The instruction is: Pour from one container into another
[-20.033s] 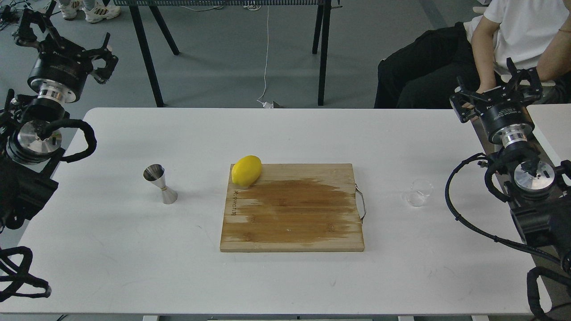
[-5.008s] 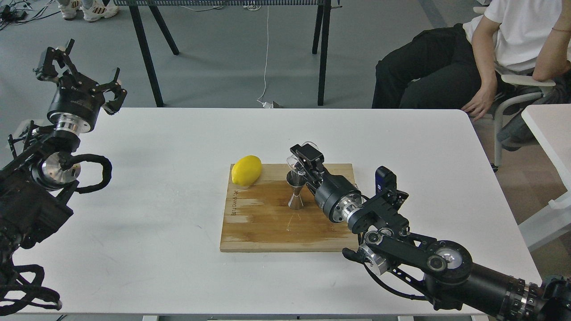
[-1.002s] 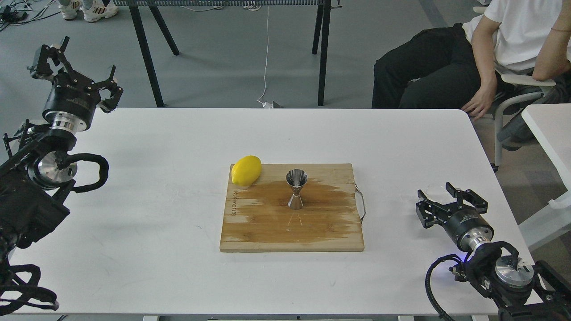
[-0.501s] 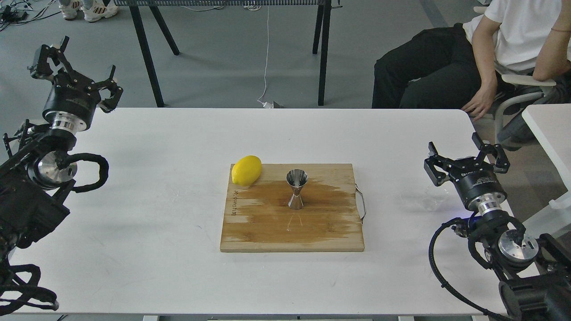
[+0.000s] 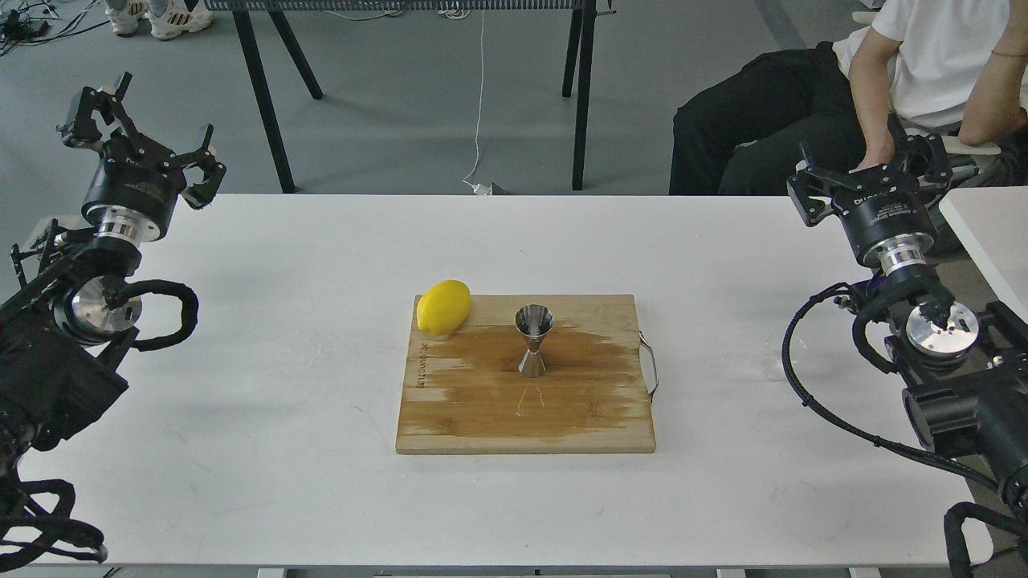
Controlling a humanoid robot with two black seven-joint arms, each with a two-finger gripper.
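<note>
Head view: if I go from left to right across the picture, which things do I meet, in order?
Left gripper → lemon → jigger on the cutting board → right gripper.

Burnt lettering on cutting board (image 5: 482,401) edge, illegible.

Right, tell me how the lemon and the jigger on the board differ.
The lemon is yellow; the jigger is shiny steel. The lemon is a rounded oval lying on its side; the jigger is hourglass-shaped and stands upright. The lemon sits at the far left corner of the board; the jigger is nearer the middle. Both rest on it.
</note>
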